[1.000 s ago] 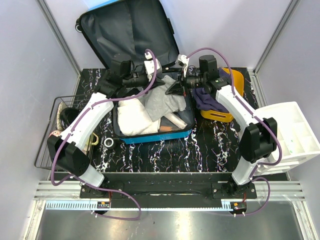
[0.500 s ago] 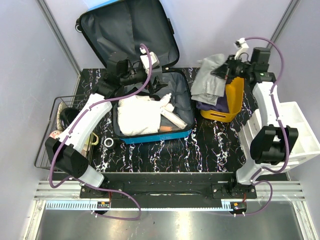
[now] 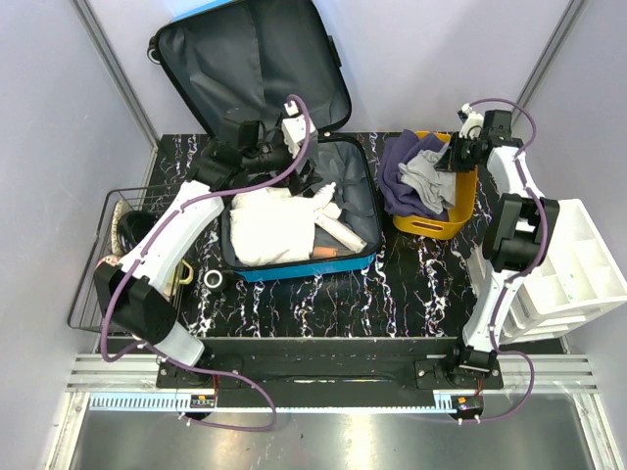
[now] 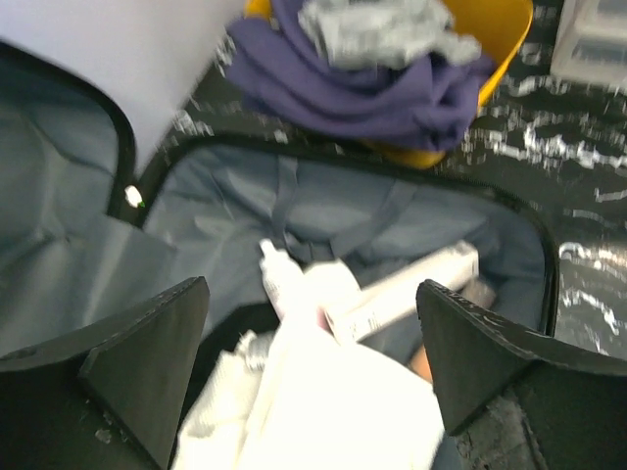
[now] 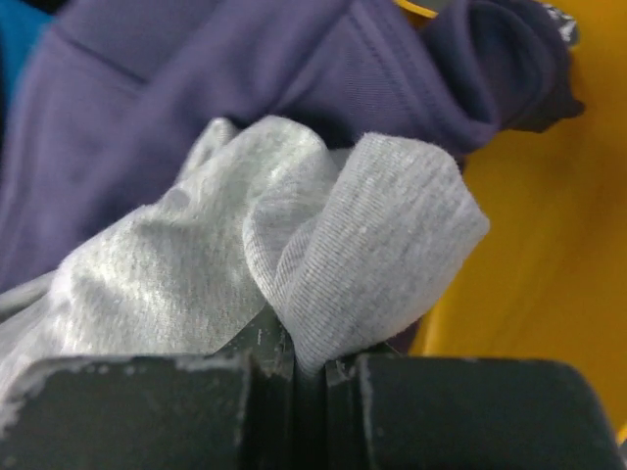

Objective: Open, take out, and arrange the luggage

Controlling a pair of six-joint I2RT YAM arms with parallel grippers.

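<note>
Right tool (image 5: 309, 364) is clenched on a fold of the grey garment (image 5: 196, 284). It hangs over the orange bin (image 3: 460, 201) at the far right of the surface (image 3: 323, 304), where that garment lies on top of a purple garment (image 3: 395, 181). Left tool (image 4: 313, 362) is released, jaws spread wide and grasping nothing, poised above the far end of the luggage (image 3: 294, 268).

The luggage sits left of centre with its lid thrown up at the far side. Its long axis runs from side to side. Inside, a white cloth (image 3: 260, 227) fills the left half. A white tube (image 4: 402, 289) lies slantwise beside it, with a small bottle (image 4: 277, 272) just by the tube's end.

For the next pick, as I judge it, the luggage lies well to the left of my right tool but directly beneath the left one, so the left arm is nearer. I would let the grey garment go into the bin, then drop the left tool straight down with its jaws set across the tube's slant.
</note>
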